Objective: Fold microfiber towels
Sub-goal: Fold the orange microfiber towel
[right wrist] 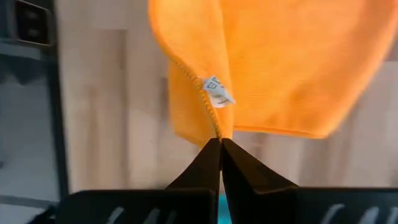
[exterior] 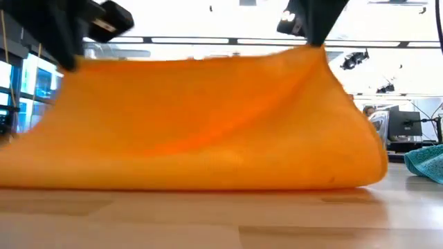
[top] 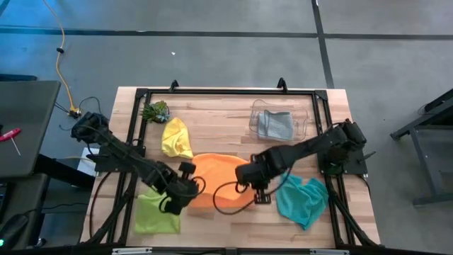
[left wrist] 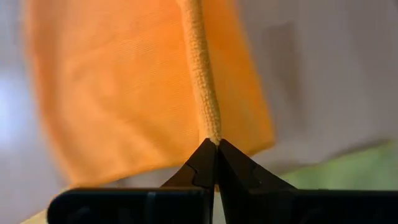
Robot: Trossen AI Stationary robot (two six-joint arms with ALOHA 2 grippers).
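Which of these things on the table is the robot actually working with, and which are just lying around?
Part of the job:
orange towel, pinched by left gripper and right gripper
yellow towel
lime green towel
teal towel
grey towel

Just lying about:
small green plant
clear plastic bin holding the grey towel

Orange towel [top: 219, 180] lifted, draped mid-table
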